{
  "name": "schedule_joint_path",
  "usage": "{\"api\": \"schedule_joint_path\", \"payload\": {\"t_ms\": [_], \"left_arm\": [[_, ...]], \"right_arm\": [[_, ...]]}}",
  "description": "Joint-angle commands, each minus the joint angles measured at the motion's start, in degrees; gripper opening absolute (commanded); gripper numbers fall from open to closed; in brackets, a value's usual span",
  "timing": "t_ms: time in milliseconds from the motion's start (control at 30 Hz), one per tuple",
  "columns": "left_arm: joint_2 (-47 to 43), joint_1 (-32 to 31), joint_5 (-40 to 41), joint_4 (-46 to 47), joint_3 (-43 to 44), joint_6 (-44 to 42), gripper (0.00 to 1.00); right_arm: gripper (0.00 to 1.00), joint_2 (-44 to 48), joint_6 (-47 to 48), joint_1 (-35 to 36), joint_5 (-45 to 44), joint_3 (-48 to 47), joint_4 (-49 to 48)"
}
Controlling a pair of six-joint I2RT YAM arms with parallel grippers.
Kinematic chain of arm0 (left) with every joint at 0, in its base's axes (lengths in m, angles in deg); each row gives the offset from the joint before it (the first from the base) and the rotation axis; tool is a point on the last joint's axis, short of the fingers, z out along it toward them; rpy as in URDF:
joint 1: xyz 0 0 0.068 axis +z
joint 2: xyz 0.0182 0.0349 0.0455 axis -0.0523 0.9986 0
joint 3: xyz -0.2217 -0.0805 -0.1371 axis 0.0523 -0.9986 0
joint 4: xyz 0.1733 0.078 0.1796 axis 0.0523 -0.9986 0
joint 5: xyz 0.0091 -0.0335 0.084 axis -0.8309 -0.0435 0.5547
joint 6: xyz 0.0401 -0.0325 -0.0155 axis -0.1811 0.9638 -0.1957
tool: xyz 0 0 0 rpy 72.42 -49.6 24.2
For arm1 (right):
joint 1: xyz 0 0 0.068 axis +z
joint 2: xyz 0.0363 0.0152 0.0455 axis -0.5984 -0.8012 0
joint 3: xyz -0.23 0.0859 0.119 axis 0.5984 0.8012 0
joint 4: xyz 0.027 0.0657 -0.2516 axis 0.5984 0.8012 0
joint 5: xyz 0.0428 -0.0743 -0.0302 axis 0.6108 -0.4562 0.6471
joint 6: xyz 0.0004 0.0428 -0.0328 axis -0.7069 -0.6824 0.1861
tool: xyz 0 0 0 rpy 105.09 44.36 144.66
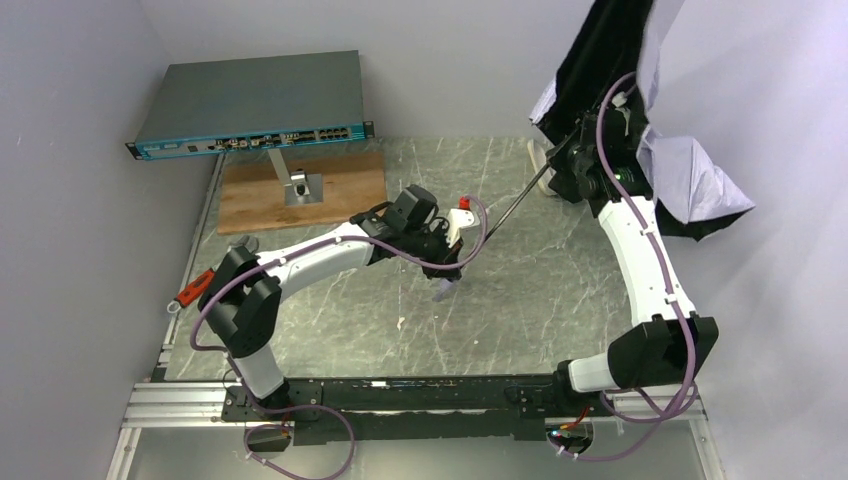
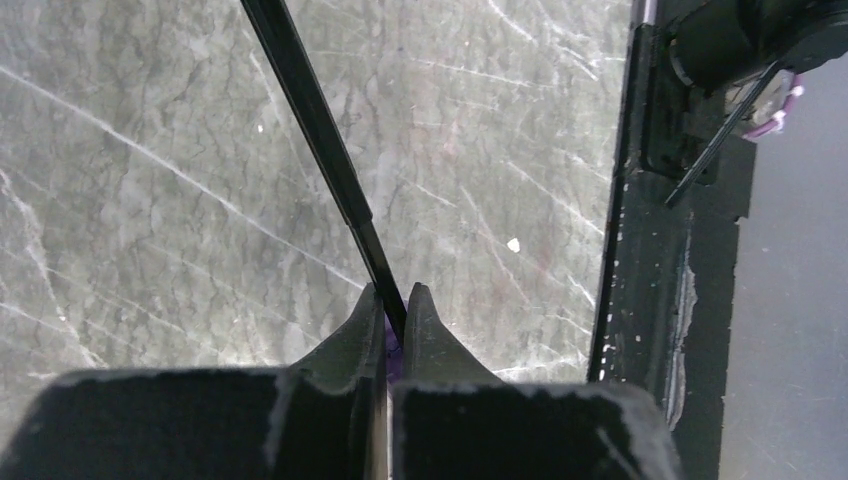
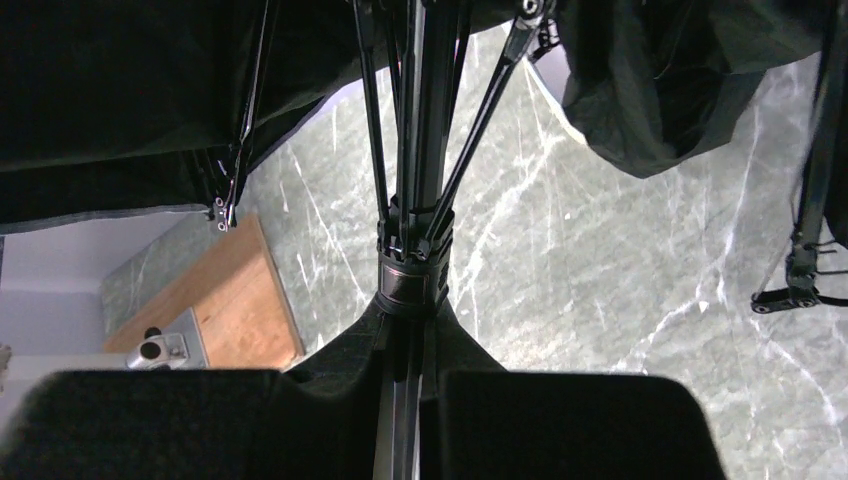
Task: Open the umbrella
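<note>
Nearest me, the two arm bases sit on the rail [image 1: 400, 395] at the table [image 1: 330, 330] edge. A red-handled tool [image 1: 190, 292] lies at the table's left side.

The left gripper [image 1: 452, 268] is out over the middle of the table. In its wrist view, the left gripper [image 2: 393, 302] is pinched narrow on the thin black shaft [image 2: 320, 140]. The shaft enters between the fingertips [image 2: 425, 310] from the upper left. From above, the shaft [image 1: 515, 205] runs slantwise up and right, off the table surface, to the right gripper [image 1: 562, 165].

The right gripper [image 3: 410, 315] is also clamped narrow on the shaft, just beneath the runner [image 3: 412, 270]. Black ribs [image 3: 370, 110] fan upward from the runner into the canopy [image 3: 120, 100].

The umbrella [image 1: 590, 70] hangs in the air at the far right of the table, above the right wrist. It is only partly spread. Black lining shows on the left. Silvery-white folds [image 1: 690, 175] droop on the right, slack and crumpled.

Farther back on the left, a wooden board [image 1: 340, 190] lies on the table with a small metal stand [image 1: 300, 190] on it. Behind it, a flat grey box [image 1: 250, 105] with a blue port strip leans near the wall.
</note>
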Motion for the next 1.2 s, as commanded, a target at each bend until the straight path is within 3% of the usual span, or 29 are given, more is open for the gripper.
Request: {"api": "schedule_joint_path", "payload": {"t_ms": [0, 200, 333, 967, 1167], "left_arm": [[0.6, -1.8, -5.2, -18.0, -3.7, -10.3, 0.0], [0.6, -1.8, -5.7, -21.9, -3.4, -14.3, 0.0], [-2.3, -1.8, -4.7, -22.9, -6.6, -15.7, 0.0], [-5.3, -1.8, -3.9, -22.9, -10.0, -15.9, 0.0], [-7.4, -1.8, -3.1, -22.6, -9.1, -16.2, 0.0]], "right_arm": [[0.0, 3.6, 0.0, -8.0, -5.6, -1.0, -25.3], [0.0, 3.4, 1.2, -8.8, -7.2, -1.5, -31.2], [0.11, 3.3, 1.9, -10.5, -7.8, -1.3, -35.2], [0.2, 2.9, -0.5, -12.4, -13.8, 1.9, -48.9], [0.22, 1.6, 0.3, -12.7, -11.2, 0.2, -52.9]]}}
